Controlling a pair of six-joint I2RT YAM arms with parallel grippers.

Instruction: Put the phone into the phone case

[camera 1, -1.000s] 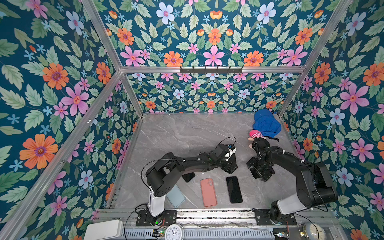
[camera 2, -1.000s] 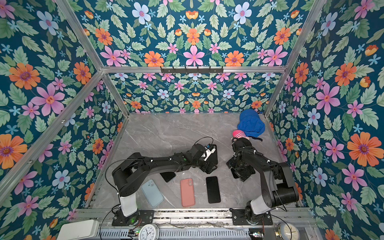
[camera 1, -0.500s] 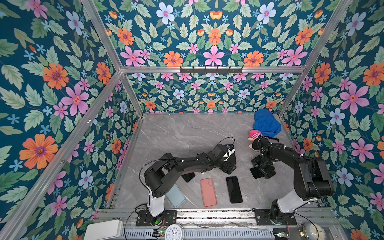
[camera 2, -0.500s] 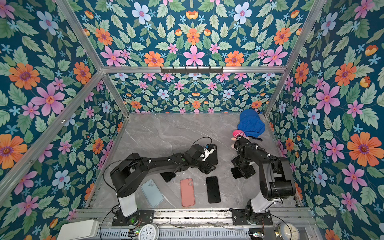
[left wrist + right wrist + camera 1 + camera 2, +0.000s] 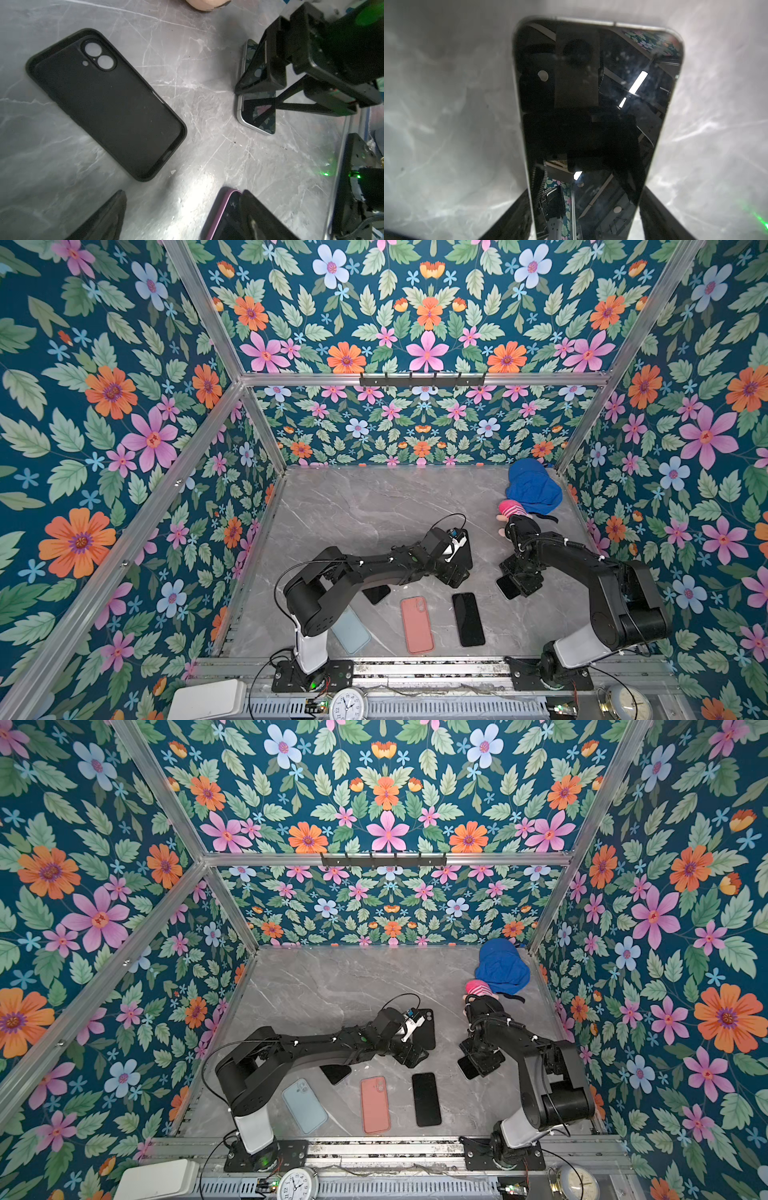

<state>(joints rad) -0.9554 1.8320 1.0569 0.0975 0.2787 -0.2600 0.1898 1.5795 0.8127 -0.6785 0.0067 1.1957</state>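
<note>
Silver-edged phone (image 5: 591, 128) lies flat on the table (image 5: 353, 510), toward its 4 o'clock side in both top views. The right gripper (image 5: 519, 581) straddles its long edges; whether it pinches, I cannot tell. The black case (image 5: 108, 104) lies at the phone's 10 o'clock, open side up, below the spread left gripper (image 5: 182, 194)

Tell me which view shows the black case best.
Left wrist: the black case lies whole and unobstructed, open side up, lens holes clear. In both top views the left arm hides part of it. The right wrist view misses it.
</note>
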